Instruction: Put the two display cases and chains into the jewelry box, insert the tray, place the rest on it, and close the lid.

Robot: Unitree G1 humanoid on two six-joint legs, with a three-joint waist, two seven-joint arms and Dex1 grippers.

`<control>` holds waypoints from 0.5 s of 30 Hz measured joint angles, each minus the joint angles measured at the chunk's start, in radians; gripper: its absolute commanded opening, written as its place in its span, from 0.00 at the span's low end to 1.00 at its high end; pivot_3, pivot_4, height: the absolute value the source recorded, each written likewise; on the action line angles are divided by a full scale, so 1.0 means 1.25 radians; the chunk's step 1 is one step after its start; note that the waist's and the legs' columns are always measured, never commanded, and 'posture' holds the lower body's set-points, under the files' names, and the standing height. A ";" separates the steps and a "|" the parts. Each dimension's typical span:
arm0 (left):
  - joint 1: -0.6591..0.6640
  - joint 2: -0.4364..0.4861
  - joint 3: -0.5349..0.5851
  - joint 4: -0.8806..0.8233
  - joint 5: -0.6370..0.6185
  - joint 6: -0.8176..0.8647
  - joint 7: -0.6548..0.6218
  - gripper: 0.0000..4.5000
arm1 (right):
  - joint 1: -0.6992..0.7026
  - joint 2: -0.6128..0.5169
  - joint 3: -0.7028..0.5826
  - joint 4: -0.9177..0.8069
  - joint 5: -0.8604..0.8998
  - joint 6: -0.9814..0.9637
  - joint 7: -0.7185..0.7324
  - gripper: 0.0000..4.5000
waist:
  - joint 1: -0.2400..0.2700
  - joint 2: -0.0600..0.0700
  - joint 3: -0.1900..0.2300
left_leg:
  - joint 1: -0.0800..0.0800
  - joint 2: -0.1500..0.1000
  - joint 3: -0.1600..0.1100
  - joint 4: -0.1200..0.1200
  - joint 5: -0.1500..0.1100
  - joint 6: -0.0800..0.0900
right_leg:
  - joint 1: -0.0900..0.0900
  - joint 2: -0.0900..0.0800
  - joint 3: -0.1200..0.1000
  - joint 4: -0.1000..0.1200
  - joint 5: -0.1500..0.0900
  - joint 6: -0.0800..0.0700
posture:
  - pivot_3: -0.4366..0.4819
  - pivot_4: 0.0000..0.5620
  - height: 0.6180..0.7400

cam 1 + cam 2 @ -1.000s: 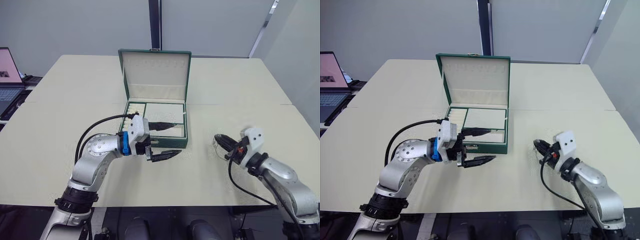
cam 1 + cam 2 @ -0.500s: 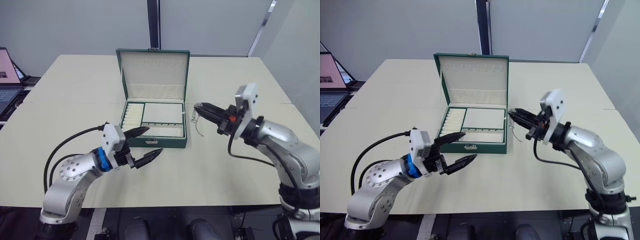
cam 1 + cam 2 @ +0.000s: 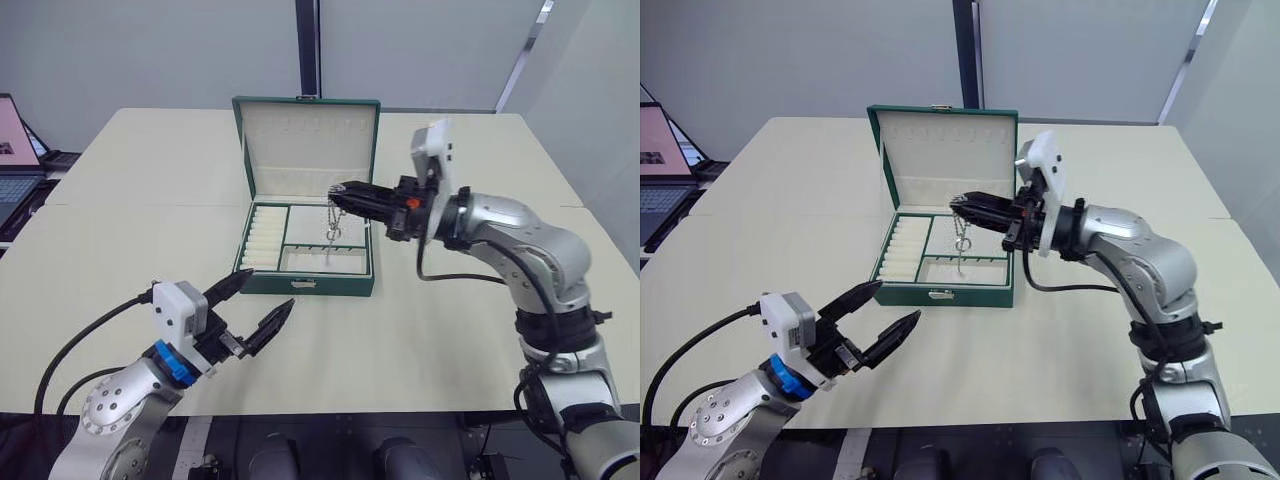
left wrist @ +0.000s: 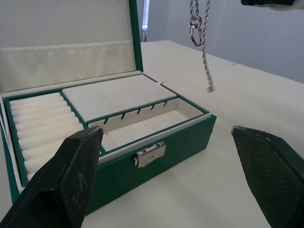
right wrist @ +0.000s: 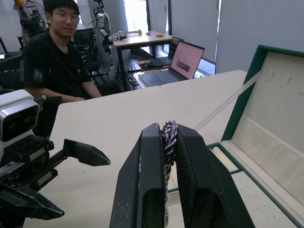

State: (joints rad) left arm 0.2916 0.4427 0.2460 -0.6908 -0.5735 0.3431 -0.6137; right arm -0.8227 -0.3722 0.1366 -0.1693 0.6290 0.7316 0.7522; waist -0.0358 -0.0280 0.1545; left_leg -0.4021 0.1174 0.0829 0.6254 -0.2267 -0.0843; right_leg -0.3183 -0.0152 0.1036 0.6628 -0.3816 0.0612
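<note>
Head views: the right gripper (image 3: 340, 188) pinches a thin silver chain (image 3: 331, 222) dangling above the open dark green jewelry box (image 3: 308, 254); lower slowly over a compartment.

Left wrist: left gripper (image 4: 183, 175) spread, empty; keep clear.

Right wrist: release only once settled.

Jewelry box (image 4: 156, 142), dark green, sitting open on the cream table (image 4: 228, 175), silver clasp (image 4: 149, 154) facing the camera. Tray (image 4: 114, 97) lying inside, cream-lined, ring-roll ridges running along one end and a slotted compartment nearest the clasp. Lid (image 4: 66, 42) standing raised behind. Chain (image 4: 202, 38), silver with a ring, hanging in the air above the box. Left gripper (image 4: 178, 175) framing the scene, fingers (image 4: 71, 175) spread wide apart.
</note>
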 measured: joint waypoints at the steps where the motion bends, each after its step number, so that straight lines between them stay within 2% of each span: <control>1: 0.005 -0.001 0.001 -0.002 0.000 -0.003 0.008 1.00 | -0.008 0.011 0.018 0.023 -0.020 -0.013 0.007 0.02 | 0.000 0.000 0.000 | 0.000 0.000 0.000 0.000 0.000 0.000 | 0.000 0.000 0.000 0.000 0.000 0.000 | 0.48 0.27 1.00; 15: -0.004 -0.005 0.011 -0.004 0.005 -0.021 0.046 1.00 | -0.018 0.072 0.067 0.180 -0.125 -0.093 0.071 0.02 | 0.002 0.000 0.000 | 0.000 0.000 0.000 0.000 0.000 0.000 | 0.000 0.000 0.000 0.000 0.000 0.000 | 0.48 0.27 1.00</control>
State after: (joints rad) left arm 0.2863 0.4369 0.2594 -0.6962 -0.5667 0.3164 -0.5562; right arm -0.8458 -0.2827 0.2198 0.0555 0.4727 0.6155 0.8414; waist -0.0327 -0.0276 0.1549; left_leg -0.4021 0.1172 0.0833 0.6252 -0.2266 -0.0845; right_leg -0.3187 -0.0155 0.1034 0.6626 -0.3816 0.0611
